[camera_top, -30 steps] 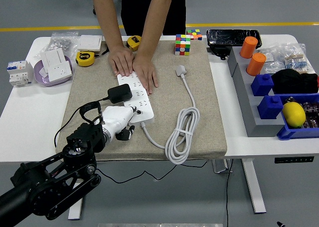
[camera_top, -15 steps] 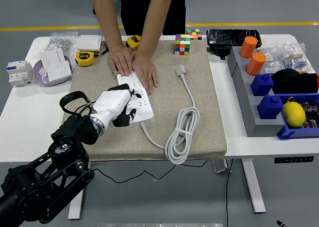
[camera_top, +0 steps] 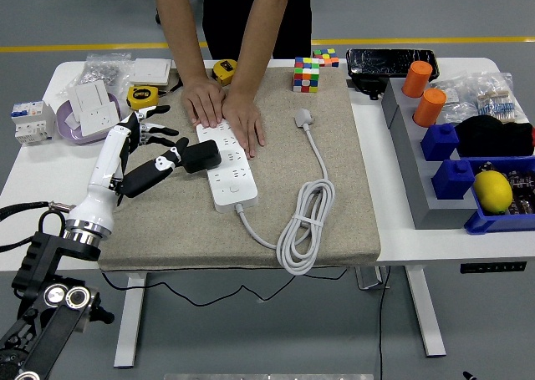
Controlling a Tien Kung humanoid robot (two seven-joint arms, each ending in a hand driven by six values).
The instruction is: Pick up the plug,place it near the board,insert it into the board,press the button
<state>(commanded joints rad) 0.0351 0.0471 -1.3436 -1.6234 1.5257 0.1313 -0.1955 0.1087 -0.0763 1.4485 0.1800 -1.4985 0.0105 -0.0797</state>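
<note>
Plug (camera_top: pixel 201 156) sits at the power strip's (camera_top: pixel 226 164) left edge, at 3 o'clock from the left hand (camera_top: pixel 138 150). Fingers spread, thumb touching or just beside plug; firm grip unclear. Person's 2 hands (camera_top: pixel 224 108) press the strip's far end. Right arm unseen.

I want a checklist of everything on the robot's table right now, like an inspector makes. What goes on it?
Surface: white table with a beige mat on it.
Job's things: white power strip on the mat; black plug at its left edge.
Clutter: Rubik's cube, yellow tape measure, orange cups, blue bins, lemon.
Grippers: left hand open, fingers spread beside the plug; right hand not seen.
Cables: white cord coiled on the mat.
Surroundings: a person's hands press the strip's far end.
</note>
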